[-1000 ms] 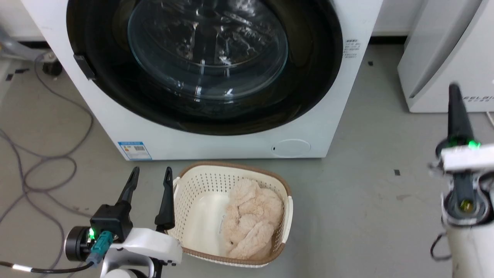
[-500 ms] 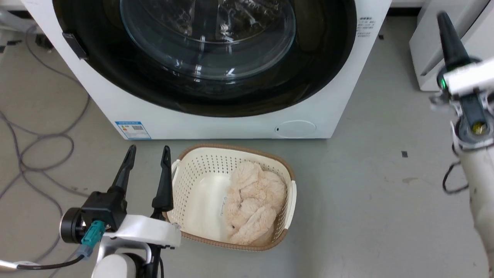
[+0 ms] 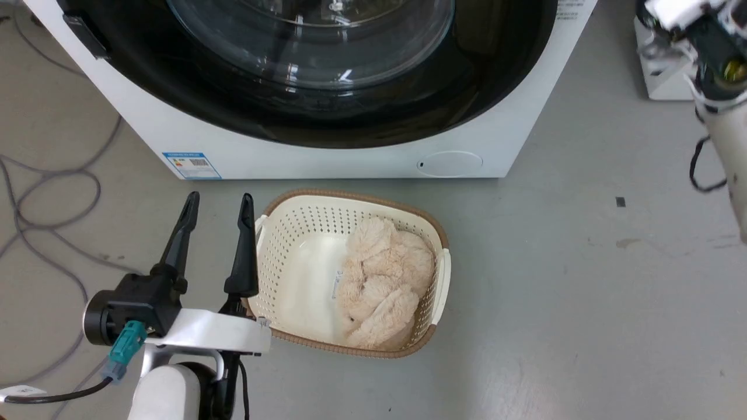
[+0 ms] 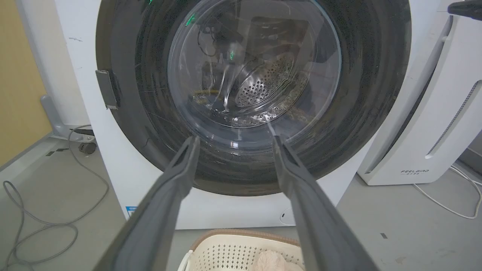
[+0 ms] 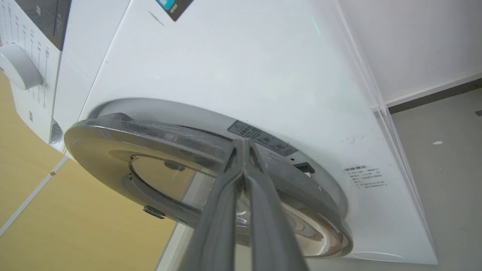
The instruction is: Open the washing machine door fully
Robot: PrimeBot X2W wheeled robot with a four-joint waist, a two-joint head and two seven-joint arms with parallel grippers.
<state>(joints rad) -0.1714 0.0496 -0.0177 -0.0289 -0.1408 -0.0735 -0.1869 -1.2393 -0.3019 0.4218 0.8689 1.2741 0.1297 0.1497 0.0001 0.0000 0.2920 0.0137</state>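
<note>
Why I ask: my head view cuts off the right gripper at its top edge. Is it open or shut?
Observer: Shut. In the right wrist view the right gripper has its fingers pressed together, with nothing between them.
Operator: What are the tips aimed at?
Observer: The rim of the washing machine door. I cannot tell whether they touch it.
Operator: And where does the left gripper point?
Observer: The left wrist view shows the left gripper aimed at the door's glass, with the perforated drum visible behind it.

head: steeply down | left wrist: door (image 4: 254,94) head-on | right wrist: edge-on
</note>
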